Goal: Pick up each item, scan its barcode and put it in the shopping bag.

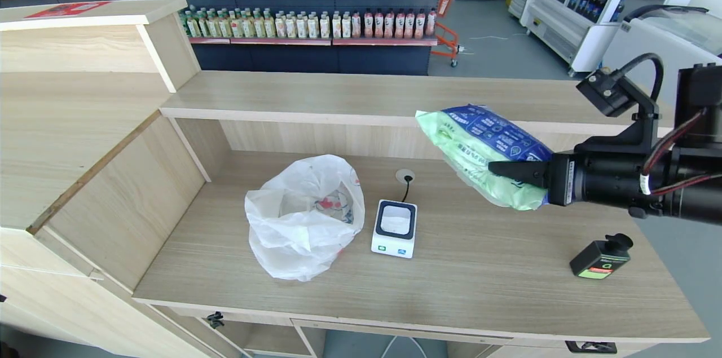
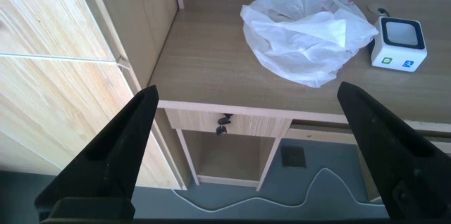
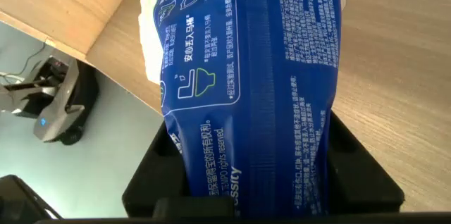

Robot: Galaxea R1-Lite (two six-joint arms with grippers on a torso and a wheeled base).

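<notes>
Clamping a blue-green pack [image 1: 479, 144] (held aloft), right tool [image 1: 499, 172] overhangs counter [image 1: 479, 273].

Four task things: one soft pack in the air, three others on the table.
The soft pack [image 1: 485, 149], blue on one side and light green on the other, is at the right of centre of the frame, tilted above the table [image 1: 479, 290] and clamped at its lower end by the right tool [image 1: 497, 169]. The shopping bag [image 1: 304, 217], of white thin plastic and crumpled, stands at the centre left with its mouth open upward. Just right of it stands the scanner [image 1: 395, 228], a small white box with a dark-framed window on top and a black cable behind. A small black bottle [image 1: 601, 259] with a green and red label stands upright at the lower right.
</notes>
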